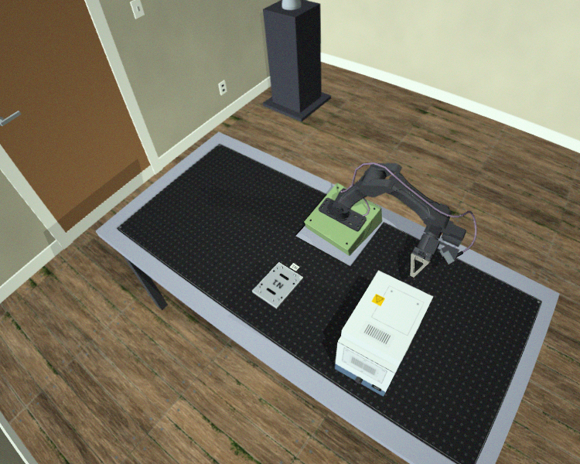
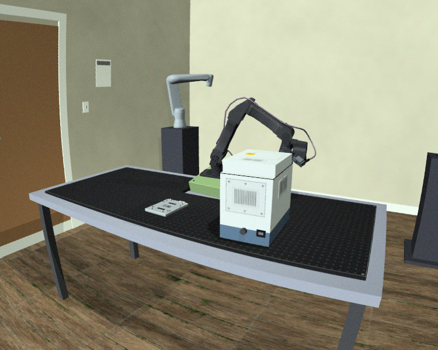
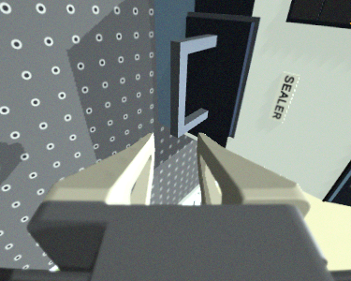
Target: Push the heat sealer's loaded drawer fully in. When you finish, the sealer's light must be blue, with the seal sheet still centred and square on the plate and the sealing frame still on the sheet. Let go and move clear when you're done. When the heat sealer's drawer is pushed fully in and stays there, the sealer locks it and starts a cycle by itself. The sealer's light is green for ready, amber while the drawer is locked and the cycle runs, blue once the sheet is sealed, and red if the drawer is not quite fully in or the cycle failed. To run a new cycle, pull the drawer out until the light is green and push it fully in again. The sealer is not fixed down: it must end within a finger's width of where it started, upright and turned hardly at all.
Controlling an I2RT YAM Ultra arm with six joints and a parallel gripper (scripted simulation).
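The heat sealer [image 1: 383, 329] sits on the black perforated table top [image 1: 205, 220], near the arm's green base [image 1: 342, 224]. The gripper [image 3: 175, 137] hangs just off the sealer's drawer front [image 3: 219, 75], fingers partly open and holding nothing, tips close to the lower leg of the grey handle [image 3: 189, 84]. Contact with the handle can't be confirmed; the indicator light is partly in view, lit amber.
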